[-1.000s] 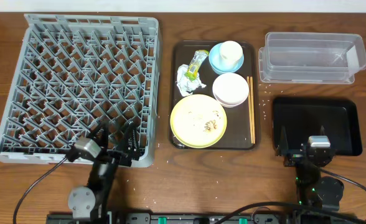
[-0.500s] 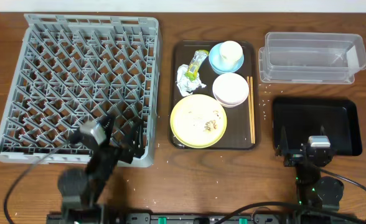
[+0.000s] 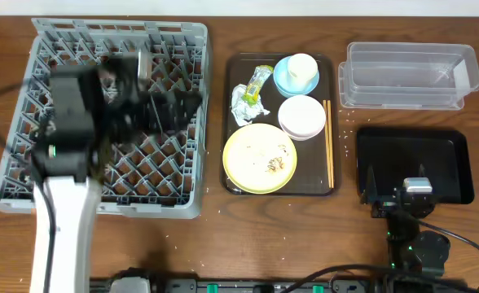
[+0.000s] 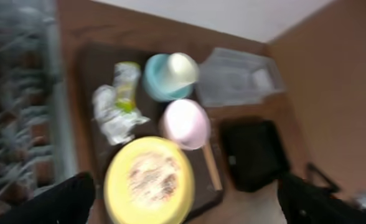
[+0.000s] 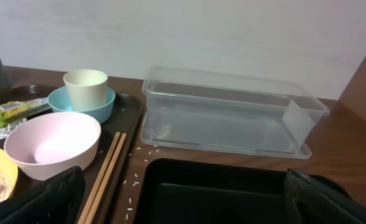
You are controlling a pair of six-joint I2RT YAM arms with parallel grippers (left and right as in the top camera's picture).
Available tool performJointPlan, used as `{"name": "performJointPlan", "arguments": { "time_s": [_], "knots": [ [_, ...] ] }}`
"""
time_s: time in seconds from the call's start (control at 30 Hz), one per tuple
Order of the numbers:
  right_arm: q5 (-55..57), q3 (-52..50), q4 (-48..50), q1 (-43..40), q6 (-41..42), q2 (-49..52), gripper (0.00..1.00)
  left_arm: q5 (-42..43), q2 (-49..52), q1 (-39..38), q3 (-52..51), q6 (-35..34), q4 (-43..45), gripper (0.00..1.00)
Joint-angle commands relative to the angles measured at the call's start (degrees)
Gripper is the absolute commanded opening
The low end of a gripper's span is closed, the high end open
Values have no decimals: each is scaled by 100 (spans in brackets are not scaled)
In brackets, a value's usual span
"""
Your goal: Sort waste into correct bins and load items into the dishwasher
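On the brown serving tray (image 3: pixel 230 122) lie a yellow-green wrapper (image 3: pixel 260 81), a white paper wad (image 3: pixel 244 106), a white cup (image 3: pixel 302 69) inside a light blue bowl (image 3: pixel 282 79), a white bowl (image 3: pixel 301 116) and a yellow plate (image 3: pixel 260 158) with rice crumbs (image 3: pixel 275 162). The grey dish rack (image 3: pixel 117 29) stands left. A clear tub (image 3: pixel 406 75) and a black tray (image 3: pixel 415 159) are at the right. My left gripper (image 3: pixel 178 108), blurred, hangs open and empty above the rack's right side, facing the dishes (image 4: pixel 192 205). My right gripper (image 3: pixel 394 181) rests open at the black tray's near edge (image 5: pixel 186 202).
Wooden chopsticks (image 3: pixel 329 142) lie along the serving tray's right side. Loose rice grains (image 3: pixel 347 130) are scattered on the wooden table between the serving tray and the black tray. The left arm's white link (image 3: pixel 60 220) rises across the rack's front edge.
The left arm has swung up from low over the rack's front part to high over the rack, its gripper now pointing toward the serving tray. The right arm has not moved.
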Motion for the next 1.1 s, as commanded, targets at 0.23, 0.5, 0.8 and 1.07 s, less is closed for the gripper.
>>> {"name": "performJointPlan", "arguments": {
  "time_s": [0.23,0.5,0.8,1.07],
  "knots": [
    [-7,-7,-20,-52,68,-37,99,2465,540,-24,302,-186,780,94],
    [-7,-7,-22,-52,68,-37,99,1593,538,-205,525,-273,560,94],
    [-7,-7,-22,-52,68,-37,99,-2437,1187,-1495,2271,1023,-2337,95],
    [-7,-7,-20,-52,68,-37,99,-3281,2599,-2127,3700,1207,-3897,95]
  ]
}}
